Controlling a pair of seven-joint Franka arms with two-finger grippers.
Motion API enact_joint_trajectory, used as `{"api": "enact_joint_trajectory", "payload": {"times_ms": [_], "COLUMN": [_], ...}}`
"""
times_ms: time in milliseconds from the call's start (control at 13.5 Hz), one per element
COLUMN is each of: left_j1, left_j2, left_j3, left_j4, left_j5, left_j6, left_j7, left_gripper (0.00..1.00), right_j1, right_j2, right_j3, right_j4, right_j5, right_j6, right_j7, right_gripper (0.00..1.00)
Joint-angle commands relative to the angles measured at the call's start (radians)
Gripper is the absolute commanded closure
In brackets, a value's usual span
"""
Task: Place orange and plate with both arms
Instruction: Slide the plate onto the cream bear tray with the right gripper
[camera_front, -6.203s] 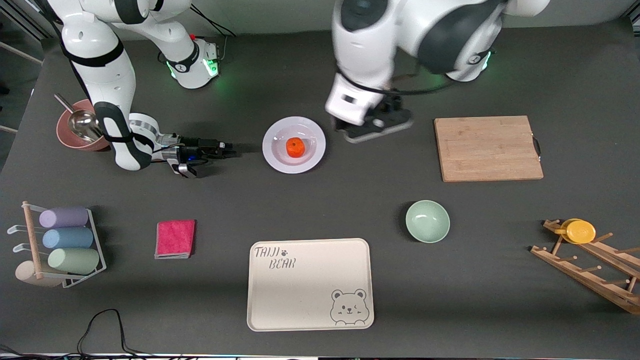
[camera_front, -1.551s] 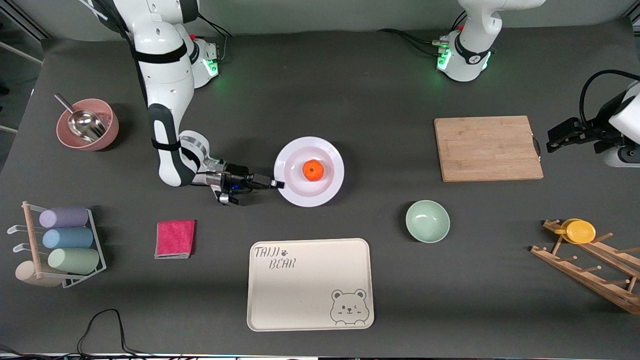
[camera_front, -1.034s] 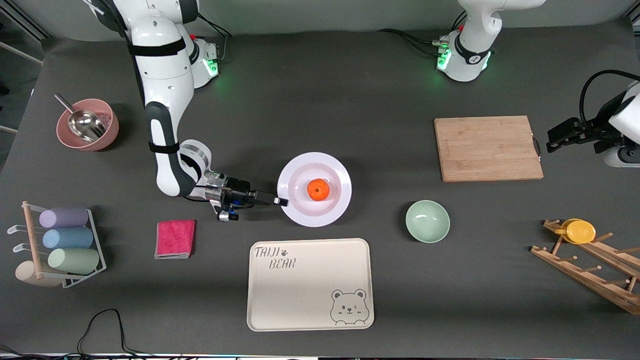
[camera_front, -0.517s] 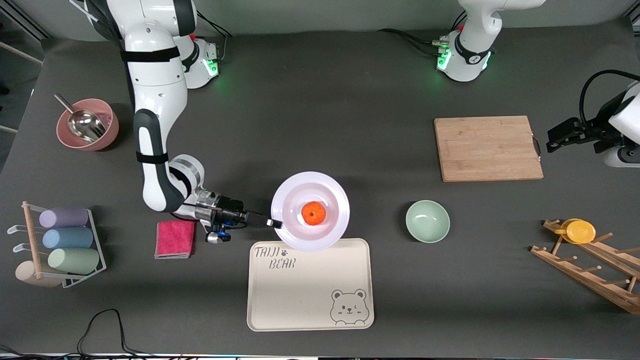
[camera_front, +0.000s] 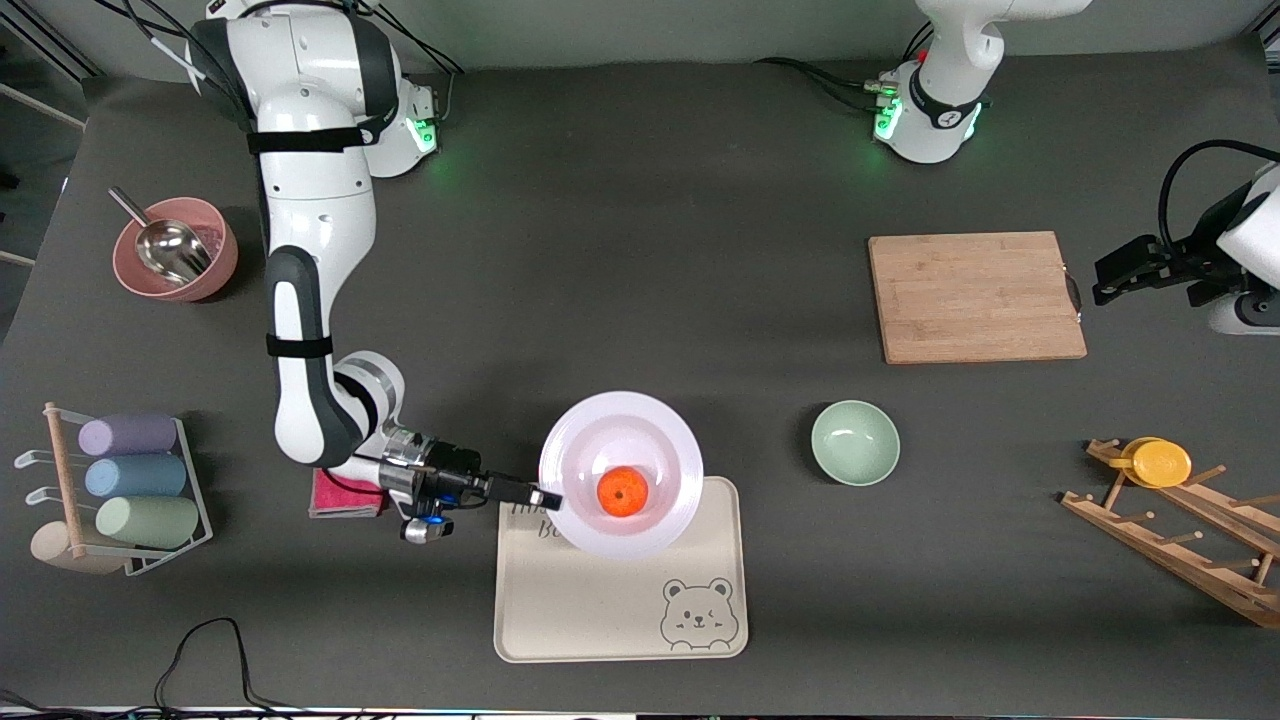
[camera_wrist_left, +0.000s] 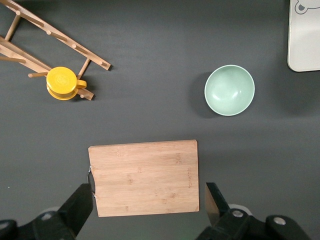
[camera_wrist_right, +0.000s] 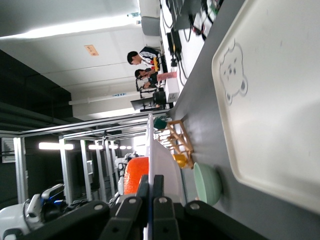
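I see the right end effector pinching the rim of the plate at the edge toward the right arm's end of the tabletop. Its fingers are pressed together on the rim. In the right wrist view, the right end effector shows both fingers clamped on the thin edge of the plate, with the orange visible just past the rim.

The plate is held in the air over the cream bear tray, above the tray's edge that lies farther from the front camera. The orange sits in the plate's well, in the part of it that shows lowest in the front view.

The left end effector hangs over the tabletop past the handle end of the wooden cutting board, at the left arm's end of the tabletop. Its fingers are spread wide and hold nothing; this arm waits. In the left wrist view, the spread fingers frame the cutting board, with the mint-green bowl and the yellow cup on the wooden rack also in view.

On the tabletop, the mint-green bowl stands beside the tray, toward the left arm's end. A pink cloth lies partly under the right arm's wrist. A pink bowl with a metal scoop stands at the right arm's end.
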Motion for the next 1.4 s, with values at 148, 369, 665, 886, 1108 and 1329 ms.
{"api": "enact_joint_trajectory", "payload": {"times_ms": [148, 369, 665, 886, 1108, 1329], "left_j1": [-0.010, -0.010, -0.010, -0.011, -0.011, -0.013], "left_j2": [-0.006, -0.006, -0.006, -0.006, -0.008, -0.008], "left_j3": [0.004, 0.004, 0.004, 0.004, 0.004, 0.004], "left_j4": [-0.004, -0.003, -0.003, -0.003, -0.003, -0.003], "left_j5": [0.014, 0.014, 0.014, 0.014, 0.014, 0.014], "left_j6": [-0.005, -0.006, -0.008, -0.009, -0.009, -0.009], "left_j7": [0.013, 0.013, 0.011, 0.011, 0.011, 0.011], "left_gripper": [0.00, 0.00, 0.00, 0.00, 0.00, 0.00], "right_j1": [-0.099, -0.111, -0.162, -0.163, -0.162, -0.163], "right_j2": [0.187, 0.258, 0.316, 0.341, 0.365, 0.382], "right_j3": [0.006, 0.023, 0.094, 0.094, 0.097, 0.133], "right_j4": [0.310, 0.438, 0.535, 0.549, 0.549, 0.550], "right_j5": [-0.053, -0.047, -0.048, -0.048, -0.048, -0.048], "right_j6": [0.053, 0.165, 0.223, 0.237, 0.246, 0.288], "right_j7": [0.073, 0.076, 0.062, 0.027, -0.024, -0.099], "right_gripper": [1.00, 1.00, 1.00, 1.00, 1.00, 1.00]}}
